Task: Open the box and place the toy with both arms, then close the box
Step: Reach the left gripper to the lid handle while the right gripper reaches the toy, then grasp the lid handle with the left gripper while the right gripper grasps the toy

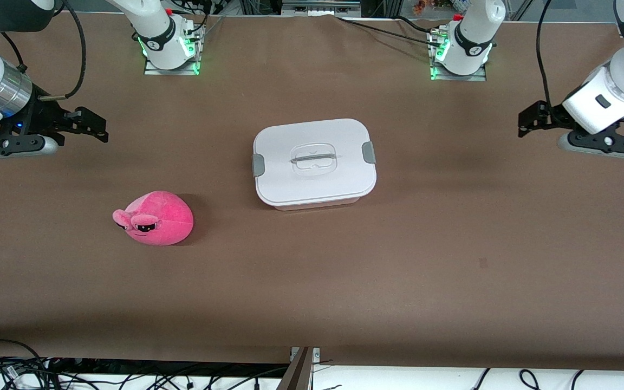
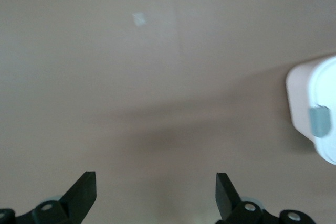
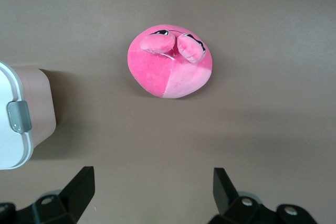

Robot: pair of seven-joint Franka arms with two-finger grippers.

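From the high front camera, the box [image 1: 314, 162] sits closed near the middle of the brown bench [image 1: 398, 260], its flat white lid [image 1: 312, 142] on and a grey clip [image 1: 368, 152] showing at each short end, while the pink toy [image 1: 155, 218] lies on the bench nearer the camera and toward the right arm's end, apart from the box, its half-lidded eyes facing the camera; the right pincer [image 1: 102, 132] hangs in the air over bare bench at the right arm's end, and the left pincer [image 1: 523, 120] hangs over bare bench at the left arm's end, both arms clear of box and toy, the right still and the left already moving. The left wrist camera shows the left pincer [image 2: 156, 188] spread wide and holding nothing, bare bench between its two black fingers [image 2: 84, 188], and one clipped end of the box [image 2: 315, 124] at the edge of the frame. The right wrist camera shows the right pincer [image 3: 153, 188] likewise spread wide and empty, the toy [image 3: 170, 64] lying on the bench ahead of it, and an end of the box [image 3: 21, 116] with its grey clip [image 3: 19, 116] beside it
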